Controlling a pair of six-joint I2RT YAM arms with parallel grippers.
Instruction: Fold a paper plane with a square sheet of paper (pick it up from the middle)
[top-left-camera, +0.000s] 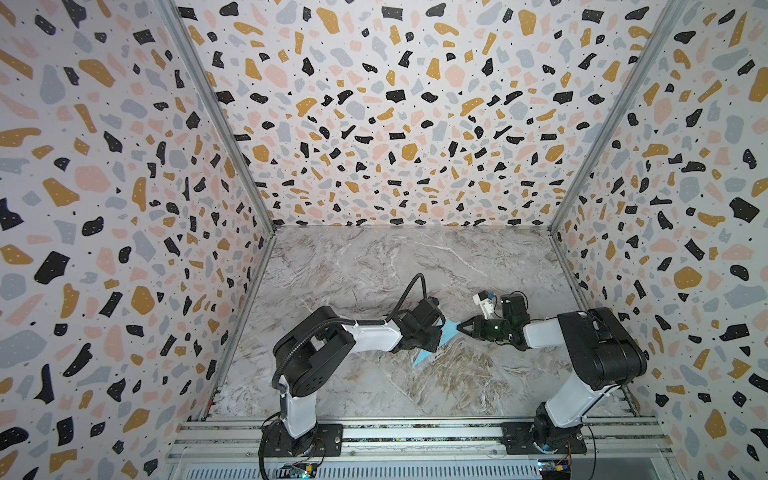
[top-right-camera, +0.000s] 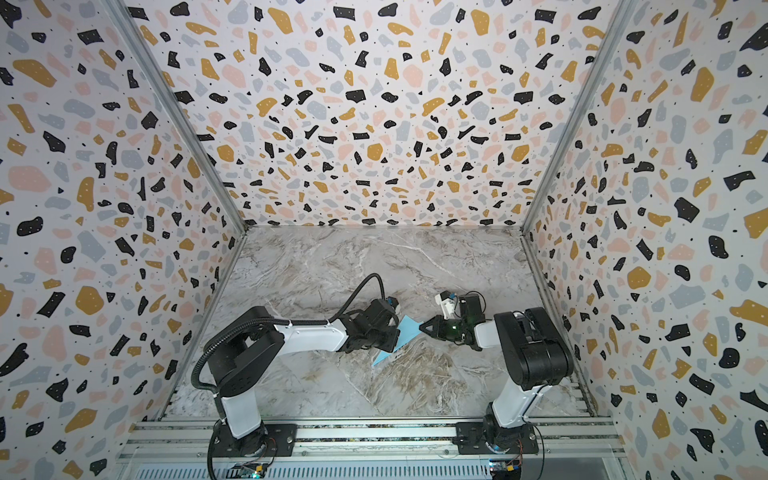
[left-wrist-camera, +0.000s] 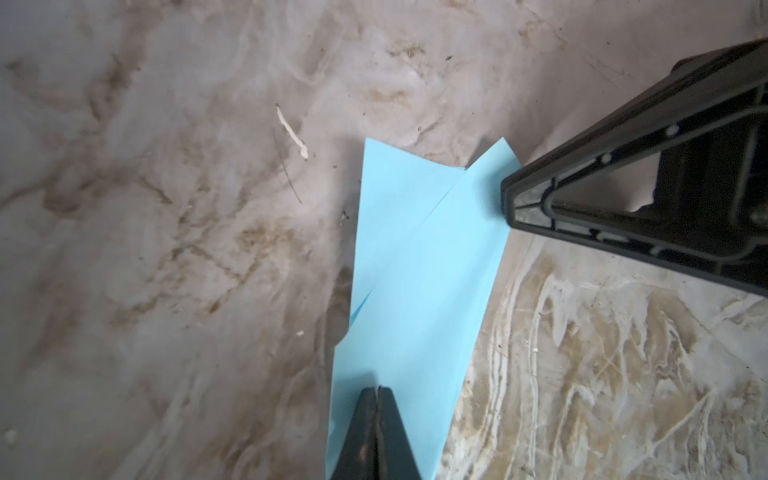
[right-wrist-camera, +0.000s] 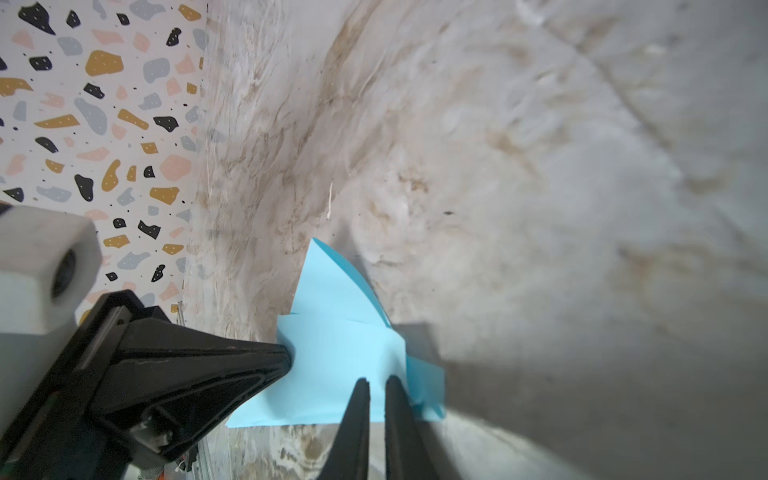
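Observation:
The square sheet of paper (top-left-camera: 448, 331) (top-right-camera: 406, 329) is light blue and partly folded, with overlapping flaps and creases, lying flat on the marble table between the two grippers. In the left wrist view the paper (left-wrist-camera: 415, 270) lies under my left gripper (left-wrist-camera: 378, 390), which is shut with its tips resting on the sheet. My right gripper (right-wrist-camera: 376, 380) (top-left-camera: 459, 328) stands over the opposite edge of the paper (right-wrist-camera: 332, 353), its fingers a narrow gap apart with nothing clamped between them. Much of the sheet is hidden under the left wrist in both top views.
The marble table (top-left-camera: 374, 270) is boxed in by terrazzo-patterned walls (top-left-camera: 104, 208) on three sides. An aluminium rail (top-left-camera: 415, 432) along the front carries both arm bases. A small white scrap (left-wrist-camera: 293, 133) lies on the table beyond the paper.

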